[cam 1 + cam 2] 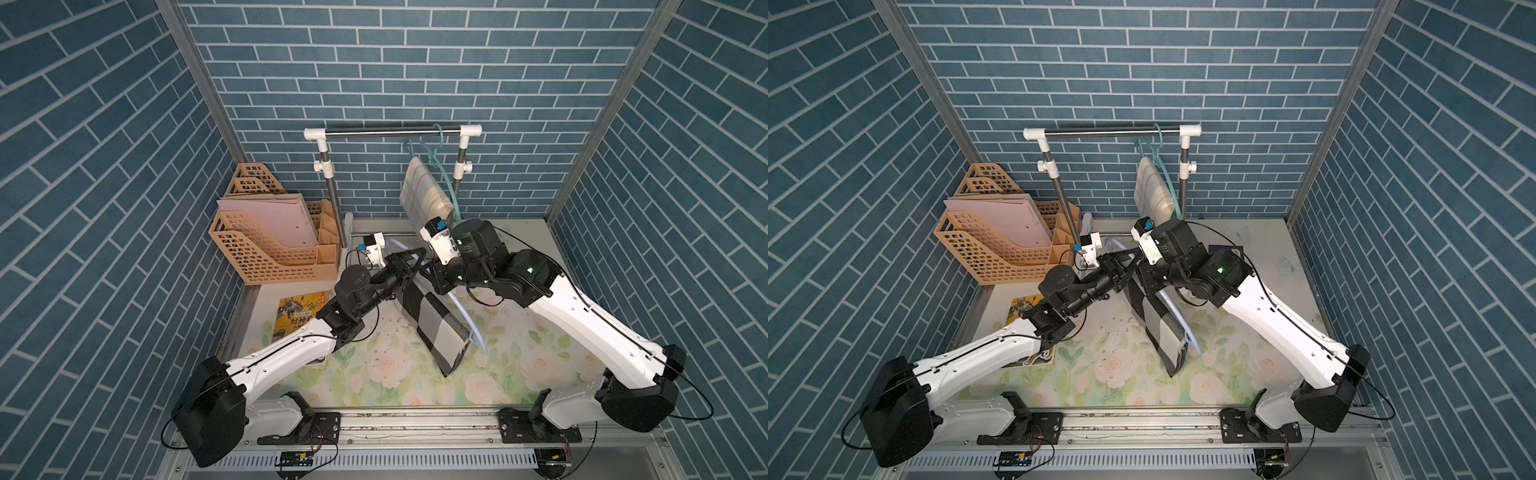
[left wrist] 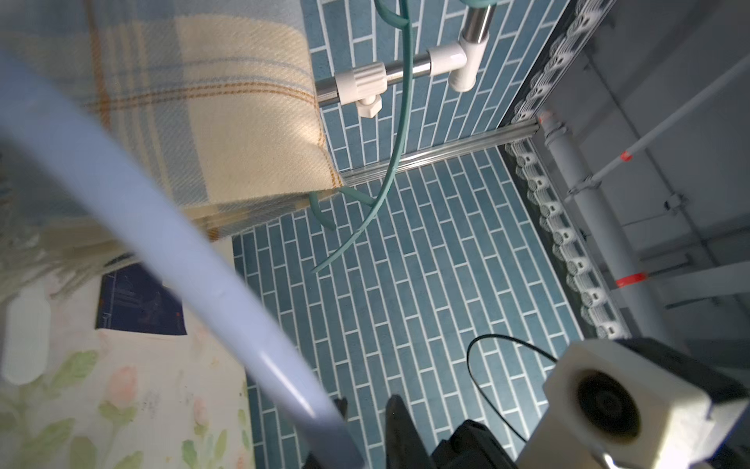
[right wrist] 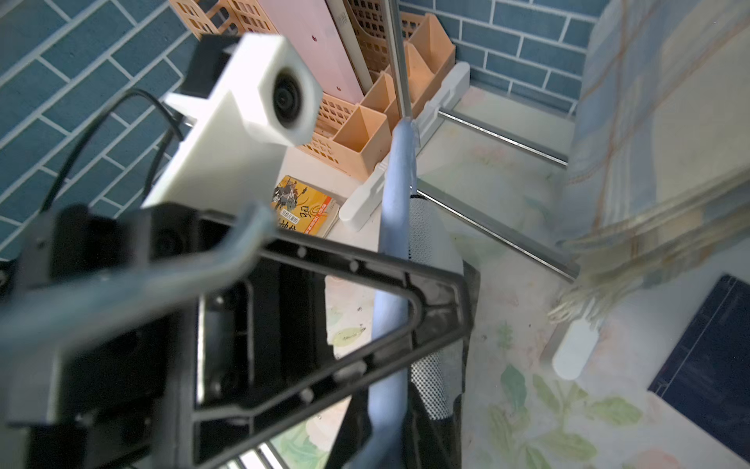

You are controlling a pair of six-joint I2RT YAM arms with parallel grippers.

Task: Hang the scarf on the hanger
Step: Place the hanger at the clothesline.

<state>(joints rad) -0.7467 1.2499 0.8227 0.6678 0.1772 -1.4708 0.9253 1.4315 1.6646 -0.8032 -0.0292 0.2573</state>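
Note:
A black, grey and white checked scarf (image 1: 436,324) hangs over a pale blue hanger (image 1: 465,311), held slanted above the floral table in both top views. The two grippers meet at the hanger's upper end. My left gripper (image 2: 367,406) is shut on the hanger (image 2: 227,292), whose bar runs down past one fingertip (image 2: 395,410). My right gripper (image 3: 385,430) is shut on the hanger's bar (image 3: 395,182), next to the draped scarf (image 3: 430,365). From above, the left gripper (image 1: 417,255) shows, and the right gripper's jaws are hidden under its wrist.
A clothes rack (image 1: 390,133) stands at the back with a cream plaid scarf (image 1: 424,191) on a teal hanger (image 1: 446,178). A peach file organiser (image 1: 266,249) and a yellow book (image 1: 297,316) sit at the left. A dark blue notebook (image 3: 706,365) lies at the right.

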